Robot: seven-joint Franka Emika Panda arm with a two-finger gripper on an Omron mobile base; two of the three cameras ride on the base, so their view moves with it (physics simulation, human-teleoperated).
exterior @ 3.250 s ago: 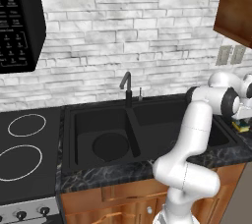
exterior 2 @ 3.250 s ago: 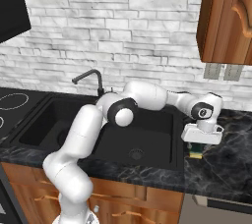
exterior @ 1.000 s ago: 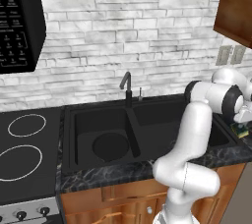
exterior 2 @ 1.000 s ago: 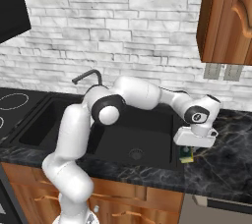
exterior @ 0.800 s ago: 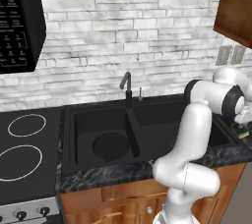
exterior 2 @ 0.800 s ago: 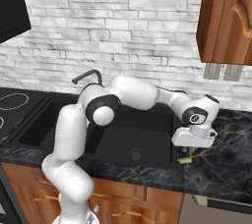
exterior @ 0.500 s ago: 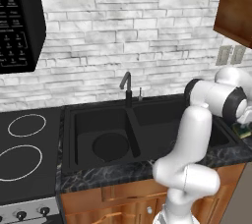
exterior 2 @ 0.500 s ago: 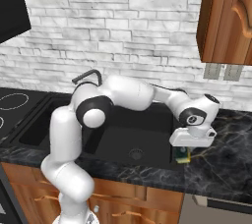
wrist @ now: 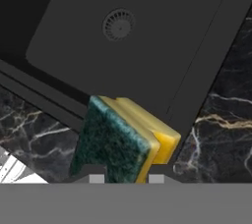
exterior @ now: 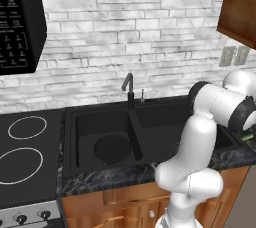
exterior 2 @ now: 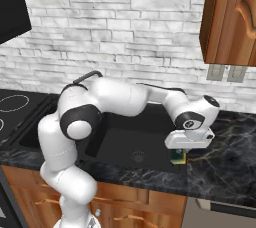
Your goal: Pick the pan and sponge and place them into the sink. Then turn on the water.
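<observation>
The gripper (exterior 2: pixel 178 157) is clamped on the sponge (wrist: pixel 123 139) at the sink's (exterior 2: pixel 107 159) front right corner. In the hand view the drain (wrist: pixel 118 24) lies at 12 o'clock from the sponge. The pan (exterior: pixel 112 149) sits in the left basin.

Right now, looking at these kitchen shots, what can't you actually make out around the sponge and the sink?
- Gripper fingertips: hand view, only just in sight above the grey hand; contact with the sponge unclear.
- Sponge: right base view, mostly hidden under the hand; left base view, a sliver behind the arm.
- Sink right basin: left base view, partly blocked by the arm.
- Pan: black on black, rim hard to trace.
</observation>
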